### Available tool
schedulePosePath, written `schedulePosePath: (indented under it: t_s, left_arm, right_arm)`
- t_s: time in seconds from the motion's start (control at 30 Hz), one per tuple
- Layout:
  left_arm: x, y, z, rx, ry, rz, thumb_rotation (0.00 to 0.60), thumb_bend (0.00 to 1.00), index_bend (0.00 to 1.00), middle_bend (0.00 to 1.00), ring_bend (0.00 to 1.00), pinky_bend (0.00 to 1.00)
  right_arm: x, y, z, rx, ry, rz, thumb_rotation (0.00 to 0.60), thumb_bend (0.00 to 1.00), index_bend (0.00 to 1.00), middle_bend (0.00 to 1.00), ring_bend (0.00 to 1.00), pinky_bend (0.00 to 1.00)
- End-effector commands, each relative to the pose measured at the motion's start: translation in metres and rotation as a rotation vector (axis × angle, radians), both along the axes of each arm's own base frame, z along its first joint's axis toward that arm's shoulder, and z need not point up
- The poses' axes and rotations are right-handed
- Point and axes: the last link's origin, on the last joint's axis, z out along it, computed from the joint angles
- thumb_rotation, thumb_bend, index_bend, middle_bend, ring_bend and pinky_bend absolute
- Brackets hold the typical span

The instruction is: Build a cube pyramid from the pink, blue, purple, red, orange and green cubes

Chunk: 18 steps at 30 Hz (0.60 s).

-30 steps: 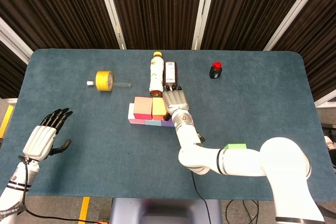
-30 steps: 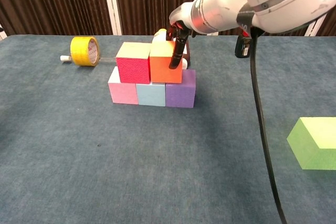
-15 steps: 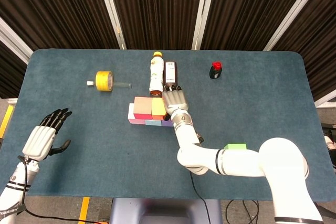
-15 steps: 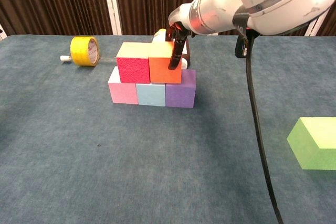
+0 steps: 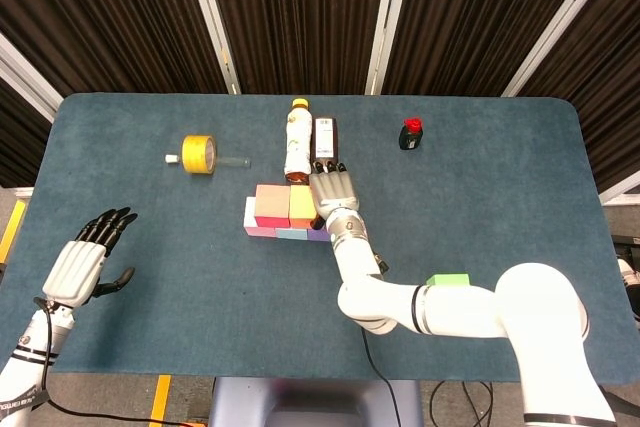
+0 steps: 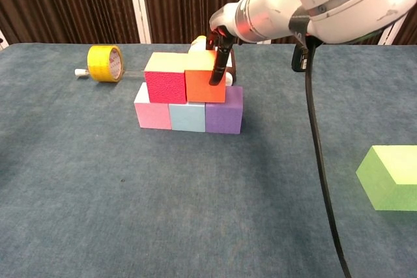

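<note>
At frame centre in the chest view, a bottom row is being formed by the pink cube (image 6: 153, 114), blue cube (image 6: 187, 116) and purple cube (image 6: 224, 112), side by side & touching, w/ the red cube (image 6: 165, 85) and orange cube (image 6: 205, 85) being carried on top, also touching. The orange cube's right side is being touched by the side of the right hand (image 5: 332, 192), fingers straight & together, nothing being gripped. The green cube (image 6: 389, 177) is being left alone at lower right, well apart from the stack. The left hand (image 5: 88, 252) is being held at lower left of the head view, fingers spread, nothing in it. Behind the stack, a tape roll (image 5: 198, 154), bottle (image 5: 297, 140) & a dark box (image 5: 324, 139) are lying on the worktop (image 5: 150, 247).
</note>
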Motion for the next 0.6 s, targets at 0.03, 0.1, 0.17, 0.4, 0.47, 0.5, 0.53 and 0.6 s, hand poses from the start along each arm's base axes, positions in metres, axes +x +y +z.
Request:
schedulePosePath:
  t_s: [0.03, 0.1, 0.17, 0.4, 0.47, 0.5, 0.53, 0.6]
  left_arm:
    - [-0.0002, -0.0001, -0.0003, -0.001, 0.0, 0.0, 0.6, 0.35, 0.09, 0.03, 0.01, 0.14]
    - [-0.0004, 0.0, -0.0005, -0.002, 0.001, 0.0, 0.6, 0.35, 0.09, 0.03, 0.01, 0.14]
    - [-0.0006, -0.0001, -0.0005, -0.001, -0.001, 0.001, 0.6, 0.35, 0.09, 0.03, 0.01, 0.14]
    - [-0.0023, 0.0002, -0.0006, -0.004, -0.002, 0.006, 0.6, 0.35, 0.09, 0.02, 0.0, 0.14]
    - [-0.0028, 0.0001, -0.0009, -0.005, -0.003, 0.007, 0.6, 0.35, 0.09, 0.02, 0.0, 0.14]
    - [-0.003, 0.0001, -0.001, -0.005, -0.003, 0.007, 0.6, 0.35, 0.09, 0.02, 0.0, 0.14]
    - [-0.0032, 0.0, -0.0011, -0.006, -0.003, 0.006, 0.6, 0.35, 0.09, 0.02, 0.0, 0.14]
    - [-0.0036, -0.0002, -0.0016, -0.008, -0.001, 0.007, 0.6, 0.35, 0.09, 0.02, 0.0, 0.14]
  right_arm:
    - [0.0002, -0.0001, -0.0001, -0.001, -0.001, -0.001, 0.6, 0.32, 0.5, 0.17, 0.03, 0.19]
    - [0.0004, 0.0, -0.0007, -0.002, 0.0, -0.002, 0.6, 0.32, 0.5, 0.17, 0.03, 0.19]
    - [0.001, -0.0001, -0.0014, -0.003, 0.002, -0.002, 0.6, 0.32, 0.5, 0.17, 0.03, 0.19]
    - [0.0027, 0.0, -0.0043, -0.005, 0.008, -0.003, 0.6, 0.32, 0.49, 0.17, 0.03, 0.19]
    - [0.0025, 0.0003, -0.0056, -0.005, 0.015, -0.003, 0.6, 0.32, 0.49, 0.17, 0.03, 0.17]
    - [0.0023, 0.0004, -0.0061, -0.005, 0.017, -0.004, 0.6, 0.32, 0.49, 0.17, 0.03, 0.17]
    - [0.0024, 0.0006, -0.0065, -0.005, 0.017, -0.005, 0.6, 0.32, 0.48, 0.17, 0.03, 0.16]
    - [0.003, 0.0007, -0.0068, -0.006, 0.016, -0.004, 0.6, 0.32, 0.48, 0.17, 0.03, 0.16]
